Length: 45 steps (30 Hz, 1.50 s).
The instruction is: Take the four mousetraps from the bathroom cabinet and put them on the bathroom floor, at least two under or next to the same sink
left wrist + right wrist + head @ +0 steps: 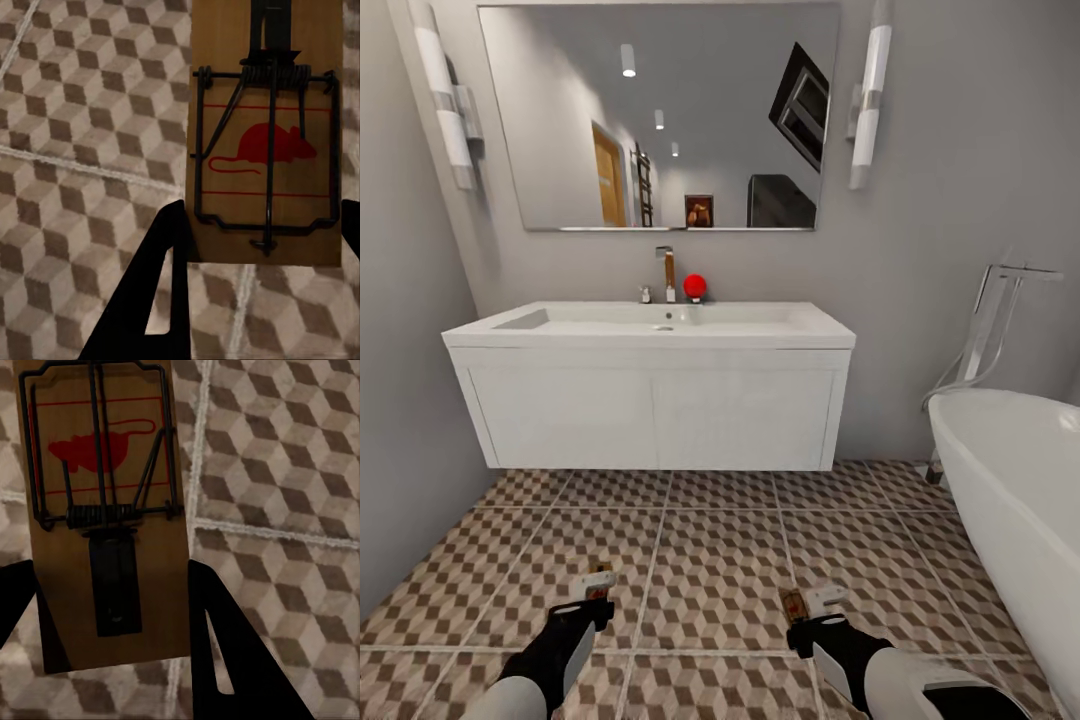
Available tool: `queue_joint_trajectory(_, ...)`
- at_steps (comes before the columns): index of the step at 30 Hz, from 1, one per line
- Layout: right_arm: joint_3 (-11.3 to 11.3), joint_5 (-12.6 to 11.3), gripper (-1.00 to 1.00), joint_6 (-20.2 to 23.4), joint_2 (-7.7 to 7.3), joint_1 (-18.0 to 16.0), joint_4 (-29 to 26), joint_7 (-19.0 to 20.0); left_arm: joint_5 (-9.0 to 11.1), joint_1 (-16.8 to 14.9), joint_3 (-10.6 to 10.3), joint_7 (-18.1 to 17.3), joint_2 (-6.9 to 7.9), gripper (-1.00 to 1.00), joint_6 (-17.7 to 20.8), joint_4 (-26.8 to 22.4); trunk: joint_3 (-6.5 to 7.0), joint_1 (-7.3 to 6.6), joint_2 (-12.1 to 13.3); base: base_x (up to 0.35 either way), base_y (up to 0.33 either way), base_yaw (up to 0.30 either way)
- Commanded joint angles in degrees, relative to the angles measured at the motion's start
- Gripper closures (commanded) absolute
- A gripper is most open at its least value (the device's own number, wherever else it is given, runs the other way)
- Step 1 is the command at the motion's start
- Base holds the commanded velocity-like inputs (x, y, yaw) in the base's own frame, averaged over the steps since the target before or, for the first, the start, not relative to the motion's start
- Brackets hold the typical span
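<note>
In front of the bathroom sink [648, 405], out on the bathroom floor [710, 560], both arms hang low and each carries a mousetrap. The left gripper [588, 600] is clamped on the left mousetrap [264, 135], and the right gripper [812, 612] is clamped on the right mousetrap [105, 517].

Biggest risk imo: letting go here. These tiles sit well out from the sink, so a drop now probably won't count as under or right beside it. Each board also looks pinched by its edges only, so a jolt on the way in could tip one out.

The head view gives the sink, the tub [1010, 480] beside it and the gap still to cover, but the traps are tiny there. The wrist views show the red mouse print, the springs and the tiles below, with no sense of how far off the sink is.
</note>
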Motion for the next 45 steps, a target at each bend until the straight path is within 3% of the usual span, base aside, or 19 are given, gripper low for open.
queue_joint_trajectory(1, 0.08, 0.47, 1.0, 0.51, 0.13, -0.07, -0.05, -0.49, -1.23, -0.03, -0.31, 0.14, -1.06, 1.0, 0.47, -0.15, -0.29, 0.01, -0.05, 0.0, 0.0, 0.0)
queue_joint_trajectory(3, 0.09, 0.48, 1.0, 1.03, 0.26, -0.07, -0.94, -0.7, -2.03, -0.04, -1.04, 0.34, -2.59, 1.0, 0.65, -0.18, -0.73, 0.06, -0.07, 0.0, 0.0, 0.0)
queue_joint_trajectory(7, 0.06, 0.43, 1.0, 1.21, 0.16, -0.07, -2.29, -0.75, -2.31, 0.01, -1.35, 0.41, -3.04, 1.0, 0.7, -0.13, -1.62, 0.16, -0.13, 0.0, 0.0, 0.0)
queue_joint_trajectory(17, 0.11, 0.48, 1.0, 0.37, -0.5, -0.08, -3.26, -0.86, -2.47, -0.02, -1.58, 0.44, -2.89, 1.0, 0.53, 0.62, -3.83, 0.42, -0.26, 0.0, 0.0, 0.0)
queue_joint_trajectory(24, 0.13, 0.48, 1.0, -0.64, -1.9, -0.09, -3.54, -0.88, -2.48, -0.03, -1.59, 0.44, -2.85, 1.0, 0.71, 0.94, -5.38, 0.6, -0.35, 0.0, 0.0, 0.0)
queue_joint_trajectory(45, 0.08, 0.49, 1.0, 1.01, -1.97, -0.07, -3.55, -0.56, -2.54, -0.03, -1.57, 0.44, -2.96, 1.0, 0.17, 3.18, -10.03, 1.14, -0.63, 0.0, 0.0, 0.0)
